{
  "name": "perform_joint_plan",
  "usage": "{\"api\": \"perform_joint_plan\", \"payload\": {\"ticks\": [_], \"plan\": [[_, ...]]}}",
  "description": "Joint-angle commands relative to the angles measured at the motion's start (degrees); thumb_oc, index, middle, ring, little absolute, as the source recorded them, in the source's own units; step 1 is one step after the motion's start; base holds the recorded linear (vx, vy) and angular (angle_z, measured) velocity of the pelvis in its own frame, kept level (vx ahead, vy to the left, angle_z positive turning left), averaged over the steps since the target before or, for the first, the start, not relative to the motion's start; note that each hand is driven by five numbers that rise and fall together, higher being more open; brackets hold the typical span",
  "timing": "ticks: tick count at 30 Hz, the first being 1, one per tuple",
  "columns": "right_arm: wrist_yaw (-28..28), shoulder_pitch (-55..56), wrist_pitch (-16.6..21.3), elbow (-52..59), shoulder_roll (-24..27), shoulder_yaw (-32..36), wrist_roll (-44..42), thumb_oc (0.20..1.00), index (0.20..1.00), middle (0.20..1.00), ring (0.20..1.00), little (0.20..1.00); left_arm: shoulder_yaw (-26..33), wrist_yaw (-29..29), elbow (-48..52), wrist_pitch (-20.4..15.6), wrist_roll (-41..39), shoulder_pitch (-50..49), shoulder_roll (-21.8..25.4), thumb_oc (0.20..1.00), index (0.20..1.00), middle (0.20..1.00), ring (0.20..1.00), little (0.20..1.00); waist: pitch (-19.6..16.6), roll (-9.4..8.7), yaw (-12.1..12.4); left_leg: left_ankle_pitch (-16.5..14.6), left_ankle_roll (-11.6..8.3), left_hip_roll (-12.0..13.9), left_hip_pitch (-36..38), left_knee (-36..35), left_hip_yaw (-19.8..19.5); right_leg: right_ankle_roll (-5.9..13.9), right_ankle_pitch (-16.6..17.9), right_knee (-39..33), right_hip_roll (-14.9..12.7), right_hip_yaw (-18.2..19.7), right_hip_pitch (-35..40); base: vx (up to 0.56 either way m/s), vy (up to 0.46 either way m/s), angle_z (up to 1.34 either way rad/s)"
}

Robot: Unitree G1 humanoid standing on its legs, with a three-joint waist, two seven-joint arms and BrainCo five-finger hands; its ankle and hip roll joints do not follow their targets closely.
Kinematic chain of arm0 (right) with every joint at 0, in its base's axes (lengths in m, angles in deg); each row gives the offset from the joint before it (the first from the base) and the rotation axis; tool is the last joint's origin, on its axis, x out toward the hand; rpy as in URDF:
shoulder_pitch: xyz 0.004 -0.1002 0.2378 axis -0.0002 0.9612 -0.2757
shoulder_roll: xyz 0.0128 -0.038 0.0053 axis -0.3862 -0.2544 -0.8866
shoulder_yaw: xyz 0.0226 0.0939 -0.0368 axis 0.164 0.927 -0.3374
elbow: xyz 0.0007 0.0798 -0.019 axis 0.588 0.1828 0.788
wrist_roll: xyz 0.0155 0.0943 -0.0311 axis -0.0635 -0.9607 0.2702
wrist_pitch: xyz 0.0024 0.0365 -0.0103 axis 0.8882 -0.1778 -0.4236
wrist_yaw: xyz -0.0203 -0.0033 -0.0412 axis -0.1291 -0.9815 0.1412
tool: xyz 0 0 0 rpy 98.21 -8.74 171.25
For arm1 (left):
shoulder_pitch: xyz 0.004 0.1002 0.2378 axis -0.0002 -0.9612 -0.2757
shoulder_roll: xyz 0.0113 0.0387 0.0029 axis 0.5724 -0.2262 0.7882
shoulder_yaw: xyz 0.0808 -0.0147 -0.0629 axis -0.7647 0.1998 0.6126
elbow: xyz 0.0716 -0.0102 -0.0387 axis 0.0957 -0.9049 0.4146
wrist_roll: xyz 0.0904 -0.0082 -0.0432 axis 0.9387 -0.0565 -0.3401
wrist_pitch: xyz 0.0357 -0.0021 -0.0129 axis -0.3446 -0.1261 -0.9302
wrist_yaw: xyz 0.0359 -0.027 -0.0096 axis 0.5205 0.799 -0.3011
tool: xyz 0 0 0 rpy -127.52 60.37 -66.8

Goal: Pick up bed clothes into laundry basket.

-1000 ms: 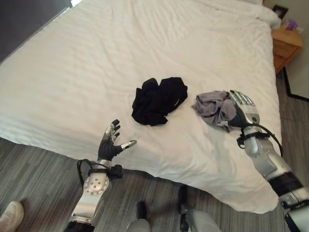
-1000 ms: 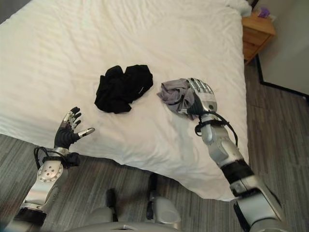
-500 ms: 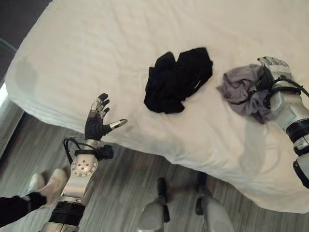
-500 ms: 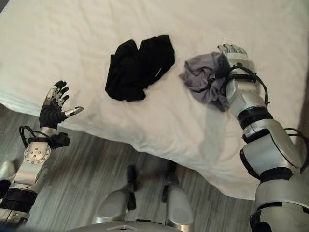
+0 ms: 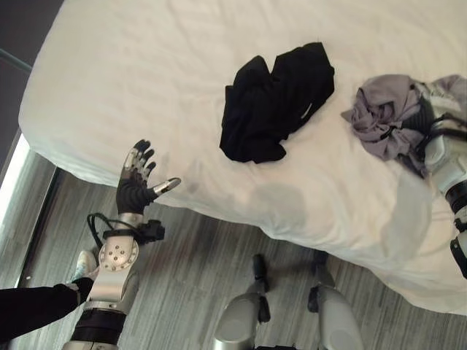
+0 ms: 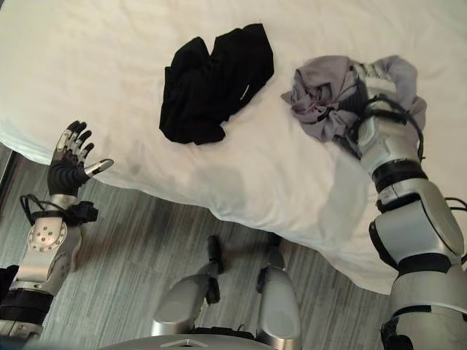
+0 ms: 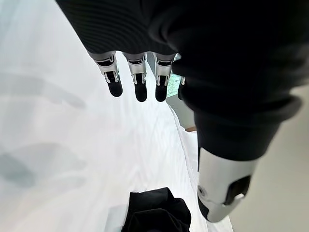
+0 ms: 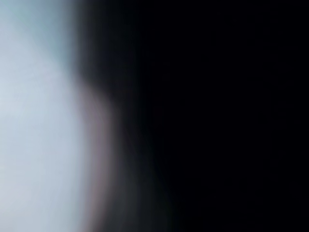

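Left eye view: left hand (image 5: 135, 191) is up at the bed's (image 5: 146, 95) edge, fingers spread, holding nothing. Black garment (image 5: 276, 102) lies between both hands (crumpled). Right hand (image 6: 376, 82) is buried in the grey garment (image 6: 328, 95); its grip can't be made out.

White bed (image 5: 146, 65), black clothes (image 5: 276, 102), grey garment (image 5: 383, 117)

The bed (image 5: 146, 65) wears matt white cloth, softly wrinkled. The black garment (image 5: 276, 102) is matt, crumpled fabric; the grey garment (image 5: 383, 117) looks like thinner, limp cloth, perhaps jersey. The floor (image 5: 182, 277) shows streaked grey wood-look planks with a low sheen.
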Motion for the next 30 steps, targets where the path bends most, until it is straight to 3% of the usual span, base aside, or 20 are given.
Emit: {"api": "perform_joint_plan", "payload": {"ticks": [1,4,9,11,12,13,14,16,17,18,19,20,21,23,25,26,30], "plan": [[-2.61,9.57,0.56,-1.09,-4.93,2.45,-12.2,0.2,0.2,0.2,0.2,0.2,0.2,1.93,-0.22,-3.46,4.27,4.4,1.02,1.0,1.0,1.0,1.0,1.0,-3.16,-1.12,-1.06,0.17,-4.29,2.73,-1.34,0.37,3.98,7.74,-7.42,0.83,-5.78,-3.15,2.06,0.08,0.0,-0.06],[-2.17,15.01,1.34,2.25,-5.71,6.22,-15.67,0.2,0.2,0.2,0.2,0.2,1.04,2.88,1.31,-3.69,6.08,4.84,1.86,1.0,1.0,1.0,1.0,1.0,-3.87,-1.92,-1.63,-0.44,-4.12,2.82,-0.38,0.37,4.26,7.94,-7.59,0.83,-5.56,-3.01,2.64,0.07,0.001,-0.05],[-2.53,29.39,3.58,14.64,-6.48,12.34,-17.04,0.2,0.2,0.2,0.2,0.2,2.97,7.35,4.03,-2.43,14.36,7.3,4.8,1.0,1.0,1.0,1.0,1.0,-5.86,-5.33,-3.36,-1.84,-3.51,3.33,2.06,0.37,5.46,8.19,-7.33,0.83,-4.82,-2.26,3.63,0.07,-0.003,-0.12],[-2.67,32.15,4.09,17.2,-6.18,14.21,-18.07,0.2,0.2,0.2,0.2,0.2,3.08,8.37,4.67,-1.97,17.17,8.06,5.93,1.0,1.0,1.0,1.0,1.0,-6.26,-5.93,-3.8,-2.13,-3.38,3.31,2.62,0.37,5.62,8.23,-7.31,0.83,-4.73,-2.08,3.89,0.06,0.01,-0.18],[-2.74,38.23,5.48,22.73,-5.46,19.13,-20.59,0.2,0.2,0.2,0.2,0.2,3.48,10.2,6.51,-0.87,23.13,10.05,8.92,1.0,1.0,1.0,1.0,1.0,-7.2,-7.44,-5.21,-2.74,-3.14,3.32,3.74,0.37,5.95,8.34,-7.18,0.83,-4.65,-1.7,4.6,0.08,0.015,-0.17],[-2.58,40.55,6.17,24.49,-5.37,20.98,-21.19,0.2,0.2,0.2,0.2,0.2,3.59,10.6,6.71,-0.29,24.49,10.54,9.3,1.0,1.0,1.0,1.0,1.0,-7.61,-7.85,-5.87,-3.24,-3.05,3.41,4.31,0.37,6.05,8.45,-7.42,0.83,-4.62,-1.64,5.02,0.11,0.029,-0.07],[-2.65,42.4,6.25,27.0,-5.86,22.72,-22.29,0.2,0.2,0.2,0.2,0.2,0.0,13.41,4.98,2.51,28.64,17.32,10.2,1.0,1.0,1.0,1.0,1.0,-8.32,-8.84,-7.5,-3.18,-2.96,3.46,4.63,0.37,6.78,8.54,-7.0,0.83,-4.52,-1.22,4.9,0.1,0.028,0.0],[-1.78,47.56,7.77,31.87,-6.41,26.67,-23.7,0.2,0.2,0.2,0.2,0.2,-4.26,13.23,0.48,5.99,36.91,24.91,13.59,1.0,1.0,1.0,1.0,1.0,-9.8,-10.21,-10.17,-3.8,-2.73,3.45,5.42,0.37,7.78,8.85,-6.81,0.83,-4.19,-0.57,5.12,0.08,0.023,-0.1],[-1.45,49.11,8.33,32.82,-6.4,28.51,-24.85,0.2,0.2,0.2,0.2,0.2,-5.41,14.01,-0.92,7.4,42.02,26.76,16.36,1.0,1.0,1.0,1.0,1.0,-10.24,-10.4,-11.42,-4.38,-2.7,3.54,5.9,0.37,8.19,9.14,-6.92,0.83,-4.06,-0.35,5.35,0.02,0.007,-0.2],[-1.48,49.28,8.28,32.96,-6.52,28.76,-24.85,0.2,0.2,0.2,0.2,0.2,-5.79,14.14,-1.11,7.39,42.12,27.14,16.39,1.0,1.0,1.0,1.0,1.0,-10.27,-10.59,-11.23,-4.08,-2.67,3.47,5.69,0.37,8.22,9.04,-6.7,0.83,-4.12,-0.3,5.13,0.05,0.031,-0.47],[-0.92,53.51,10.57,36.12,-7.74,33.41,-29.0,0.2,0.2,0.2,0.2,0.2,-7.71,15.66,-3.66,10.08,50.71,29.55,20.05,1.0,1.0,1.0,1.0,1.0,-11.12,-11.19,-13.64,-4.92,-2.66,3.62,6.45,0.37,9.15,9.5,-6.8,0.83,-4.03,0.08,5.36,0.04,0.015,-0.61],[-0.82,55.08,11.01,37.09,-9.08,35.25,-30.37,0.2,0.2,0.2,0.2,0.2,-8.77,16.28,-5.51,11.06,53.53,30.26,20.84,1.0,1.0,1.0,1.0,1.0,-11.59,-11.63,-14.29,-4.8,-2.58,3.52,6.44,0.37,9.7,9.51,-6.53,0.83,-4.04,0.35,5.02,0.05,0.02,-0.67],[-0.83,55.13,11.0,37.12,-9.12,35.3,-30.36,0.2,0.2,0.2,0.2,0.2,-8.87,16.3,-5.56,11.06,53.53,30.35,20.85,1.0,1.0,1.0,1.0,1.0,-11.66,-11.67,-14.23,-4.77,-2.57,3.5,6.36,0.37,9.73,9.5,-6.5,0.83,-4.06,0.38,4.92,0.02,0.018,-0.52],[-1.19,58.11,12.82,38.67,-11.37,38.25,-34.23,0.2,0.2,0.2,0.2,0.2,-11.5,16.49,-11.08,14.1,59.21,32.76,22.62,1.0,1.0,1.0,1.0,1.0,-12.25,-11.97,-17.04,-5.69,-2.43,3.58,7.26,0.37,11.61,10.25,-6.27,0.83,-3.87,1.07,4.53,0.02,0.055,-0.51],[-1.61,58.85,13.09,38.7,-12.11,38.95,-35.35,0.2,0.2,0.2,0.2,0.2,-12.38,16.21,-12.54,14.99,60.92,33.46,23.35,1.0,1.0,1.0,1.0,1.0,-12.31,-12.0,-17.64,-5.86,-2.41,3.62,7.56,0.37,12.51,10.46,-6.17,0.83,-3.83,1.37,4.28,0.01,0.058,-0.43],[-2.24,59.88,13.57,38.4,-13.49,38.74,-36.87,0.2,0.2,0.2,0.2,0.2,-14.78,14.82,-17.56,17.09,63.68,35.55,23.44,1.0,1.0,1.0,1.0,1.0,-12.52,-11.8,-19.55,-6.31,-2.3,3.51,8.2,0.37,14.61,10.89,-5.63,0.83,-3.77,1.71,3.43,0.02,0.042,-0.71],[-2.41,60.29,13.39,37.87,-14.62,37.9,-36.94,0.2,0.2,0.2,0.2,0.2,-17.22,13.33,-22.92,19.08,65.44,38.27,22.82,1.0,1.0,1.0,1.0,1.0,-12.33,-11.45,-20.5,-6.46,-2.26,3.4,8.25,0.37,16.16,11.09,-5.14,0.83,-3.84,2.03,2.47,0.0,0.037,-0.6]]}}
